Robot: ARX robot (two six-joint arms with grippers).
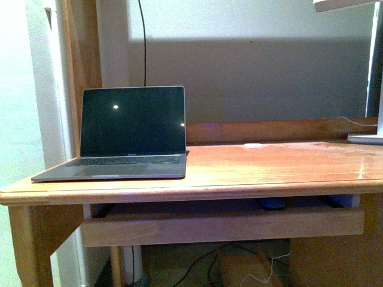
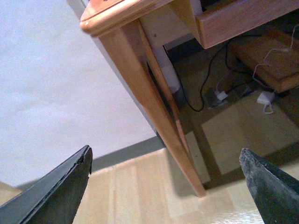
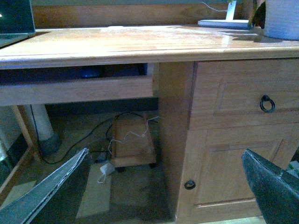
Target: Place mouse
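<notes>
Jaws of left gripper (image 2: 166,156) and right gripper (image 3: 166,155) both gaped, empty. Mouse (image 1: 272,204) sat in the tray (image 1: 221,226) under the desk (image 1: 269,170) (half hidden). I judged a low right-arm reach best, clearing the tray front.

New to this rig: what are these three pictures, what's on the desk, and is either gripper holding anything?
This is a robot with two arms, each ending in a two-fingered gripper. The front picture comes from a camera on its body, facing a wooden desk. On it stand an open laptop, a small white disc and, far right, a white stand. A dark rounded shape, likely the mouse, lies in the pull-out tray beneath. The other two come from wrist cameras; the dark wedges are fingers. The left gripper faces a desk leg and floor, the right gripper the desk's drawers. Both are open and empty.
</notes>
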